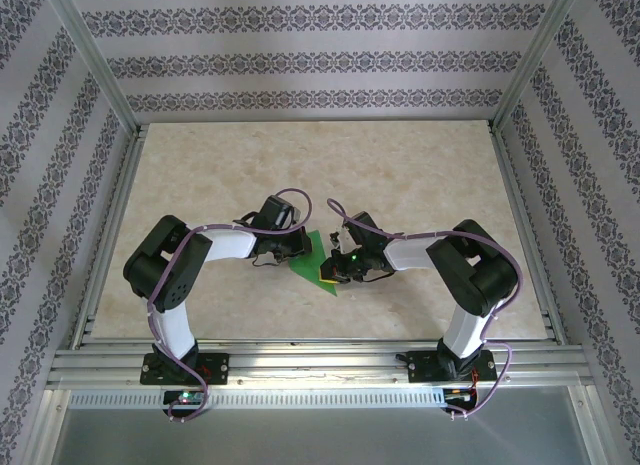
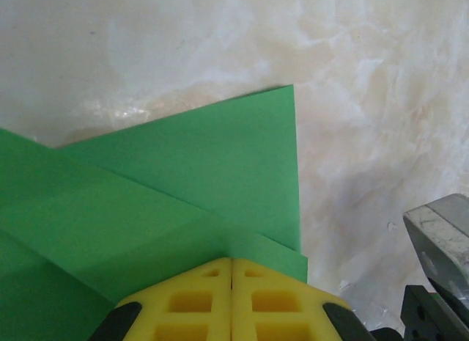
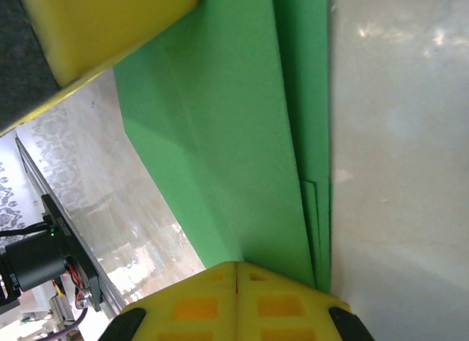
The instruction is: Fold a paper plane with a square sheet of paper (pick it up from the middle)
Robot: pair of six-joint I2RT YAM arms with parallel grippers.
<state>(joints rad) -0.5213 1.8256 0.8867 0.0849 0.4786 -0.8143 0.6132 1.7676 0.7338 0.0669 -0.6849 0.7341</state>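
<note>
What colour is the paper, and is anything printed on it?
The paper is plain bright green with no markings; it shows best in the left wrist view.

I get bright, even overhead light. Glare whitens the table (image 2: 146,99) at my left wrist; the close fingers (image 2: 190,304) look soft.

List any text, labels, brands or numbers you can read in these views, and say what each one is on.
No text can be read.
green paper: plain, no print.
left pincer, right pincer: yellow tips, unmarked.
wallpaper: repeating ornament, no letters.
table: marbled surface, no writing.
arm bases: any marking is too small to read.
</note>
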